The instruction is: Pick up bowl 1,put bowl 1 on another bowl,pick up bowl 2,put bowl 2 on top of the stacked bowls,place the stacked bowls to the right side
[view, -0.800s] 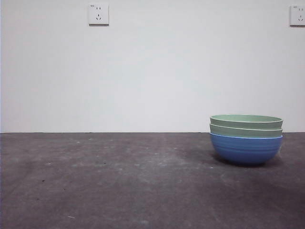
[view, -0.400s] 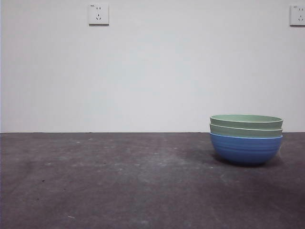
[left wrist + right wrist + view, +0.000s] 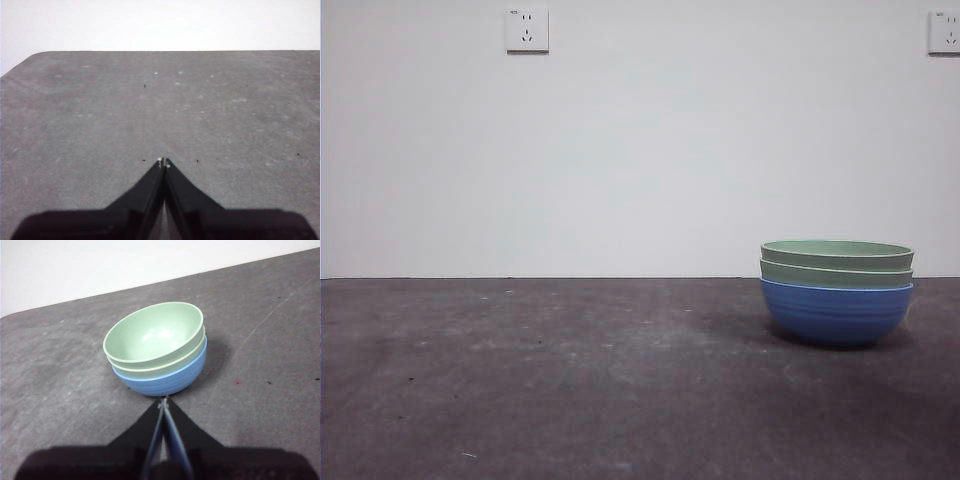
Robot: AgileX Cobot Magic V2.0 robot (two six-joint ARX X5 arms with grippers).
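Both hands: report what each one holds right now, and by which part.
Nothing is held. The left hand is shut over bare table; the right hand is shut beside the stacked blue and green ribbed bowls, apart from them.

The stacked bowls (image 3: 836, 292) stand upright on the dark grey table (image 3: 570, 380), near its far edge at the right side in the front view. The blue bowl (image 3: 836, 312) sits at the bottom, round, with faint horizontal ribs. Two pale sage-green ribbed bowls are nested in it: the lower green bowl (image 3: 836, 272) shows only as a band above the blue rim, and the top green bowl (image 3: 152, 332) lies open and empty, slightly tilted in the right wrist view.
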